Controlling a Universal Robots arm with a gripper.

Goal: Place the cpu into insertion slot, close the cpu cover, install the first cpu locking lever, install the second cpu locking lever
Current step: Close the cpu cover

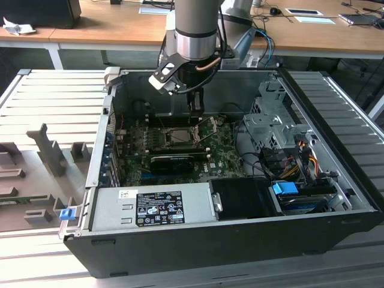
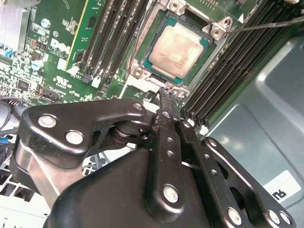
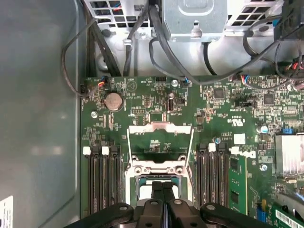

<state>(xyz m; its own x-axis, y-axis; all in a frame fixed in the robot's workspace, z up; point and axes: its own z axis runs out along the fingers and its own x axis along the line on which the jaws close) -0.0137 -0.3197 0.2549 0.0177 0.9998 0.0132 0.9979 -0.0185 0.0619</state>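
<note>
Closest to the lens in my second wrist view is the gripper [image 2: 166, 92], black and jointed. Its two fingers [image 2: 165, 128] are pressed together with nothing between them that I can see, and the tips are just beside the one cpu [image 2: 178, 50]. It lies silver side up in its socket [image 2: 137, 71]. In the first wrist view, one cpu cover [image 3: 160, 127] stands hinged up off the socket, two banks of memory slots [image 3: 102, 180] flank it, and one coin cell [image 3: 113, 100] sits on the board. Low and left of centre in the exterior view, one power supply label [image 1: 159, 207] carries print.
</note>
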